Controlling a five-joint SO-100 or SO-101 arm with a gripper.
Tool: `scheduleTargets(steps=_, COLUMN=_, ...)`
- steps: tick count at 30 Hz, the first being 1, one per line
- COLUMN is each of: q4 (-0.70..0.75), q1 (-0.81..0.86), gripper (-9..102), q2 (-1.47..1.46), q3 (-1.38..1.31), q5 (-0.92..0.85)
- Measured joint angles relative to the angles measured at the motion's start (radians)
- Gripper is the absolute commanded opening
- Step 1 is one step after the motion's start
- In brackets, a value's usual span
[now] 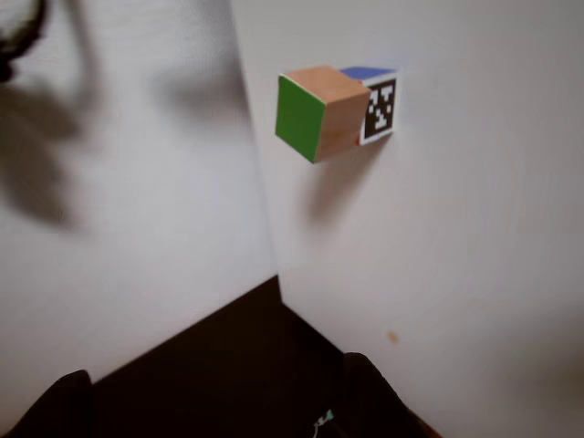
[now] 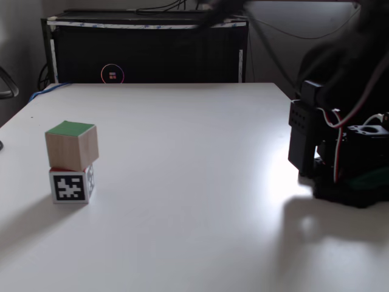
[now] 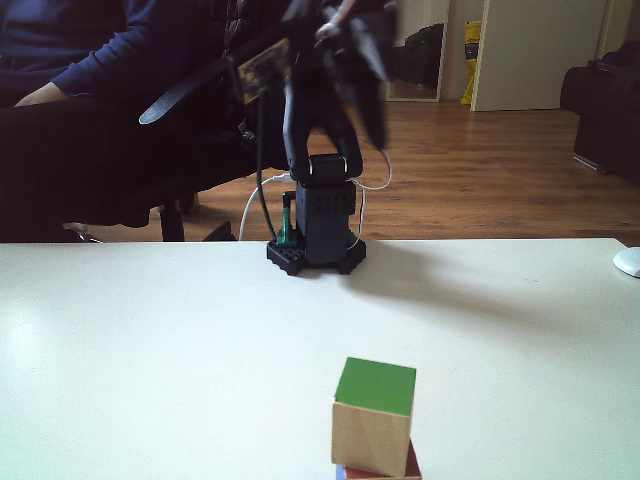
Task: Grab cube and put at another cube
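The cube (image 2: 72, 145) sits stacked on another cube (image 2: 72, 185), green face up, on the table (image 2: 194, 182). The arm (image 3: 322, 130) is raised and blurred; the hand is mostly open.

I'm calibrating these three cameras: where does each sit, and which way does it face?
Other view: likely rides on the arm, tilted, facing the wood cube on the marker cube; dark finger tips at the bottom.
A fixed view: above the table, side-on; stack left, arm base right.
Another fixed view: low, opposite the arm base, stack nearest.
All share the stack.
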Motion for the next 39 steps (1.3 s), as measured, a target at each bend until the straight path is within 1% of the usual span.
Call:
scheduleTargets(steps=2, q4=-0.052, q1=0.031, gripper=31, q2=0.12, q3=0.172, q5=-0.017)
scheduleTargets(steps=4, q4=-0.135, q1=0.052, gripper=26, q2=0.17, q3=0.336, q5=-0.043)
scheduleTargets(steps=6, q4=-0.201, q1=0.067, gripper=18, q2=0.262, q3=0.48, q5=-0.069)
scheduleTargets(steps=8, q4=-0.227, q1=0.097, gripper=12, q2=0.313, q3=0.592, q5=-0.092)
scheduleTargets(steps=12, q4=-0.229, q1=0.112, gripper=0, q2=0.472, q3=0.735, q5=-0.14)
scheduleTargets(steps=18, q4=-0.149, q1=0.126, gripper=0, q2=0.696, q3=0.884, q5=-0.195)
scheduleTargets(steps=22, q4=-0.123, q1=0.129, gripper=0, q2=0.727, q3=0.976, q5=-0.207)
scheduleTargets(steps=27, q4=-0.147, q1=0.13, gripper=0, q2=0.727, q3=1.118, q5=-0.267)
scheduleTargets(steps=30, q4=-0.147, q1=0.166, gripper=0, q2=0.729, q3=1.127, q5=-0.285)
scheduleTargets(steps=39, q4=-0.147, q1=0.172, gripper=0, q2=0.729, q3=1.131, q5=-0.295)
